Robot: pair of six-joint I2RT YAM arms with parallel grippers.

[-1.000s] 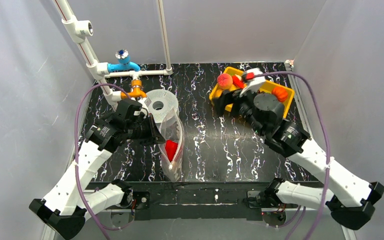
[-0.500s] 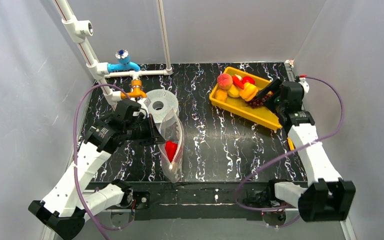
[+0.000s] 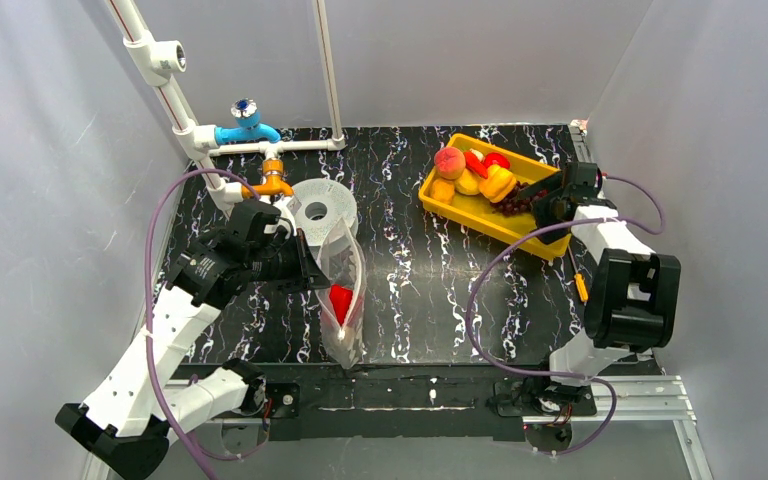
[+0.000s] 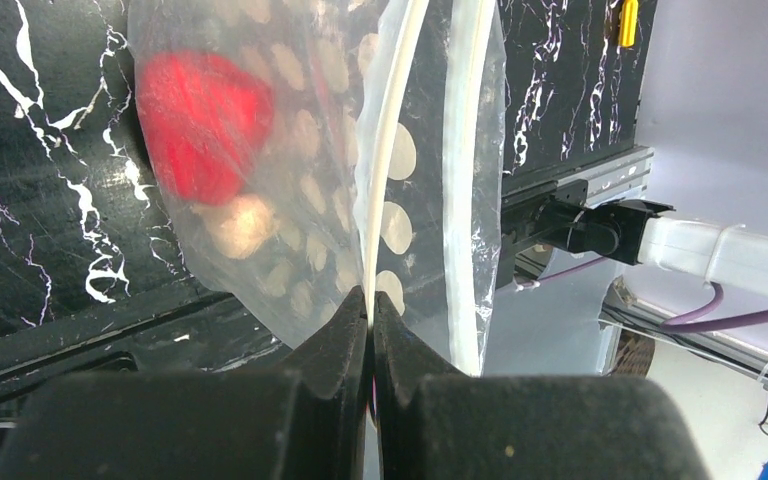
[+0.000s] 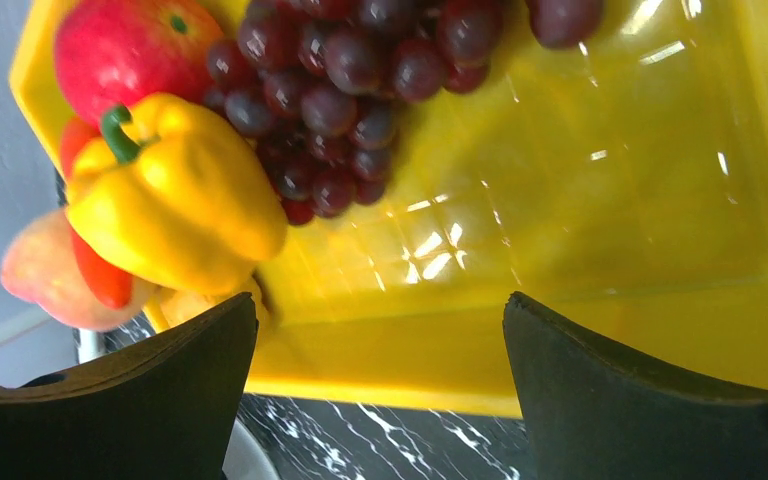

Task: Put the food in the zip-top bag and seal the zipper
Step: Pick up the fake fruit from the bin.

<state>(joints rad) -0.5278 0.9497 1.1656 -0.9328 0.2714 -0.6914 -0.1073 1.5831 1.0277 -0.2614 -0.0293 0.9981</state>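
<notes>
The zip-top bag (image 3: 348, 262), clear with white dots, stands left of centre with its mouth up. My left gripper (image 3: 307, 271) is shut on one lip of it. The left wrist view has the jaws (image 4: 371, 308) pinched on the pale zipper (image 4: 392, 150), with a red pepper (image 4: 200, 125) inside the bag. More food lies in a yellow tray (image 3: 480, 210): a peach (image 3: 449, 161), a yellow pepper (image 3: 497, 183) and dark grapes (image 3: 516, 203). My right gripper (image 3: 543, 197) stands open at the tray's right end, empty. Its wrist view (image 5: 380, 300) looks over the tray rim at grapes (image 5: 340, 90), yellow pepper (image 5: 175, 200) and an apple (image 5: 130, 50).
A grey spool (image 3: 317, 210) sits just behind the bag. White pipes with a blue valve (image 3: 245, 125) and an orange fitting (image 3: 273, 183) run along the back left. A small yellow-handled tool (image 3: 581, 288) lies near the table's right edge.
My right arm has come down to the tray's right end, and its open gripper now faces the tray's grape end. The left gripper and bag have stayed put.
</notes>
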